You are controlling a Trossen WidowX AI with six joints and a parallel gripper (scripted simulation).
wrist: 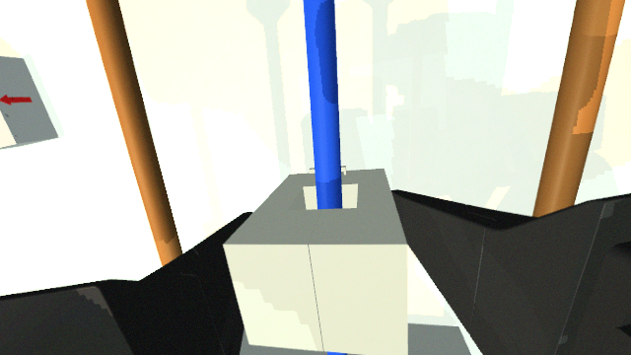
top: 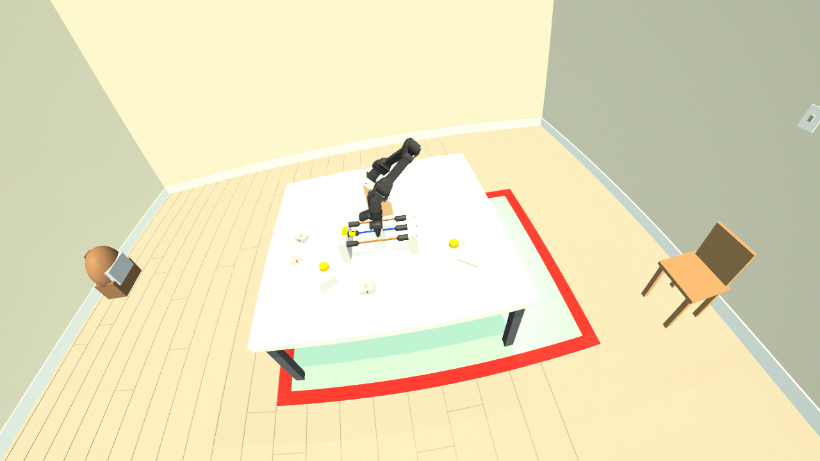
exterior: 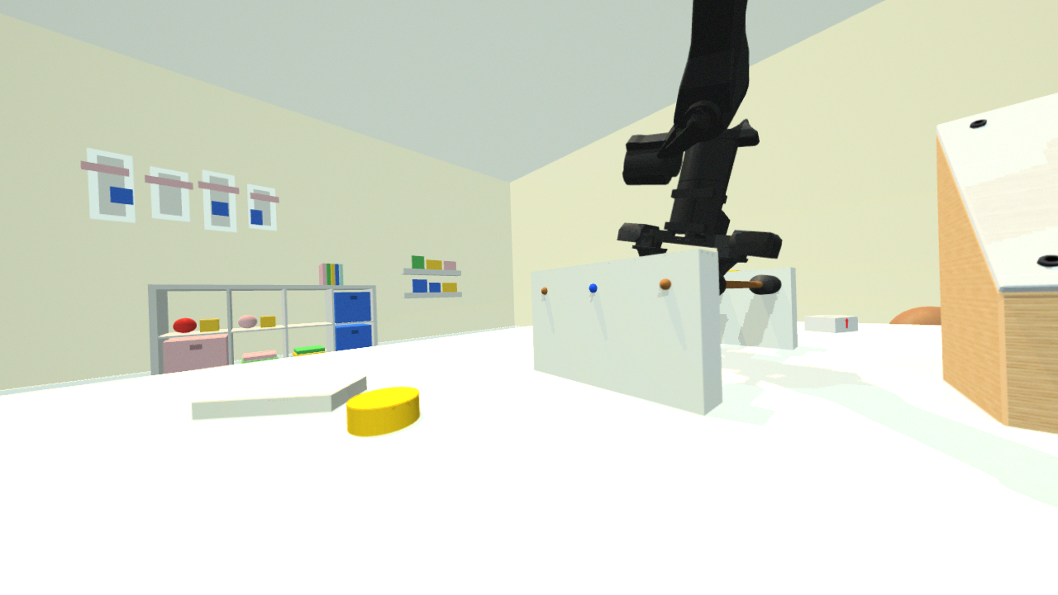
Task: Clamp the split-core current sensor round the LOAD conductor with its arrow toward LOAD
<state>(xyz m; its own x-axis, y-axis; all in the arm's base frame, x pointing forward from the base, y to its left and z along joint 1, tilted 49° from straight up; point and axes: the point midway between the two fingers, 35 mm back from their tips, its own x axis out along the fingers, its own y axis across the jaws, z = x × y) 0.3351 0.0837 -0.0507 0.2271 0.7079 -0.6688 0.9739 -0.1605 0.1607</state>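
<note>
The current sensor [wrist: 365,296], a pale box with grey end faces, surrounds the blue conductor [wrist: 322,74] [top: 389,230], which passes through its square window. Its two halves meet at a thin seam; whether the latch is caught cannot be told. My gripper [wrist: 322,210] [top: 377,234] is shut on the sensor, one black finger on each side. No arrow shows on the visible faces of the held sensor. A yellow tag [top: 352,234] sits at the blue conductor's left end in the top view; its lettering is too small to read.
Copper conductors [wrist: 133,133] [wrist: 562,113] run on both sides, between white end panels [top: 344,251] [exterior: 621,332]. A box with a red arrow [top: 367,288] and two more small boxes [top: 296,260] [top: 301,237] stand nearby. Yellow discs [top: 323,266] [top: 453,242] and pale slabs [top: 328,283] [top: 469,260] lie on the table.
</note>
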